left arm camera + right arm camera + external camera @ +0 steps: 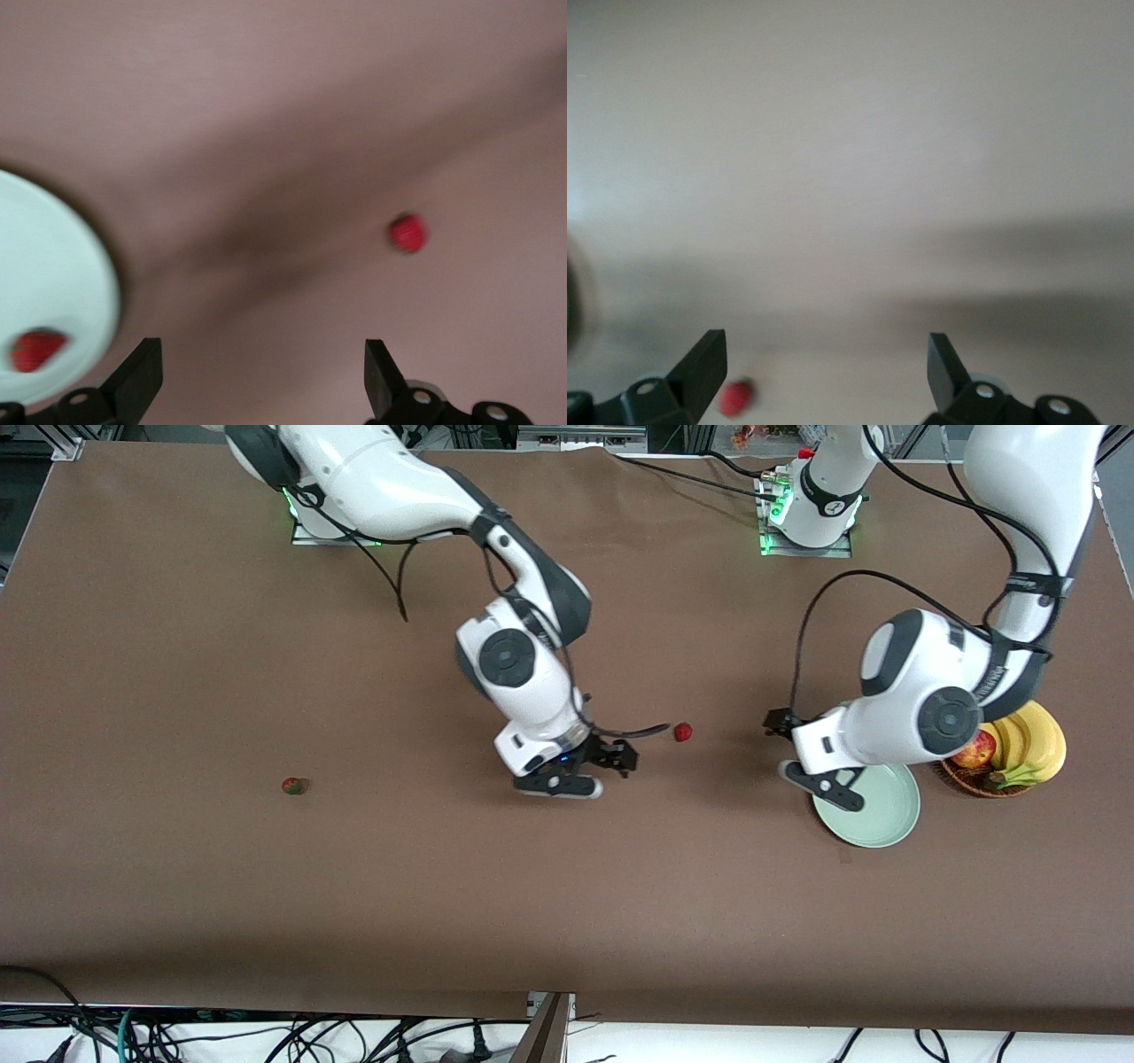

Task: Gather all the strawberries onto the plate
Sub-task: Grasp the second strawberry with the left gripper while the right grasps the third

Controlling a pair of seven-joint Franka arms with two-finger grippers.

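One strawberry [35, 350] lies in the pale green plate [886, 815] [53, 266]; in the front view my left hand hides it. A second strawberry [682, 732] [407, 233] [735, 398] rests on the brown table between the two hands, close beside one finger of my right gripper. A third strawberry [294, 786] lies alone toward the right arm's end of the table. My right gripper [592, 769] [827, 381] hangs high over the table, open and empty. My left gripper [811, 757] [263, 381] is over the plate's rim, open and empty.
A brown wicker basket [974, 784] with bananas [1032, 744] and a red apple [973, 753] stands right beside the plate, toward the left arm's end of the table. A black cable [642, 732] trails from my right wrist near the middle strawberry.
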